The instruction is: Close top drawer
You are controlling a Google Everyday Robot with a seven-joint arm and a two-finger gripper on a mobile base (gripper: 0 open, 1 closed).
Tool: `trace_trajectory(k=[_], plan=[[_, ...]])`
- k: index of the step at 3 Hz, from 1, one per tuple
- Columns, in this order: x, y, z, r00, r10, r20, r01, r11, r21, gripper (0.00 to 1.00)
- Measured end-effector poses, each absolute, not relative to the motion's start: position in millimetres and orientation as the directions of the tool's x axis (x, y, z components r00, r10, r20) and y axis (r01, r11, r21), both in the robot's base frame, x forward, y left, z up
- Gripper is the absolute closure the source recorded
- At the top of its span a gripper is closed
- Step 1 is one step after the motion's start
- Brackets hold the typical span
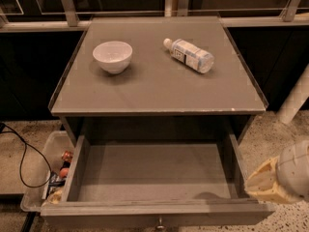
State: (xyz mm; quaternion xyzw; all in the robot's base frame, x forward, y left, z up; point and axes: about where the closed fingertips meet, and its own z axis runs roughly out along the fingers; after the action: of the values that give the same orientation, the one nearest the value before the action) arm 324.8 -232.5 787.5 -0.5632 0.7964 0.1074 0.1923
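The top drawer is pulled far out of the grey cabinet, and its plain grey inside holds nothing. Its flat front runs along the bottom edge of the view, with the small round knob at centre. My gripper is at the lower right, beside the drawer's right front corner, beige under the rounded grey wrist.
On the cabinet top stand a white bowl at the left and a clear plastic bottle lying on its side at the right. A clear plastic bin of snacks sits on the floor at the left, beside a black cable.
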Motion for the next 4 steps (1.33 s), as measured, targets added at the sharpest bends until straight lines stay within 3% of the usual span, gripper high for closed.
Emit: trace_trajectory(k=[2, 4], plan=[[305, -200, 730, -0.141, -0.838, -0.526, -0.969, 0.226, -0.101, 1.0], [284, -192, 664, -0.121, -0.87, -0.478, -0.984, 0.168, -0.055, 1.0]])
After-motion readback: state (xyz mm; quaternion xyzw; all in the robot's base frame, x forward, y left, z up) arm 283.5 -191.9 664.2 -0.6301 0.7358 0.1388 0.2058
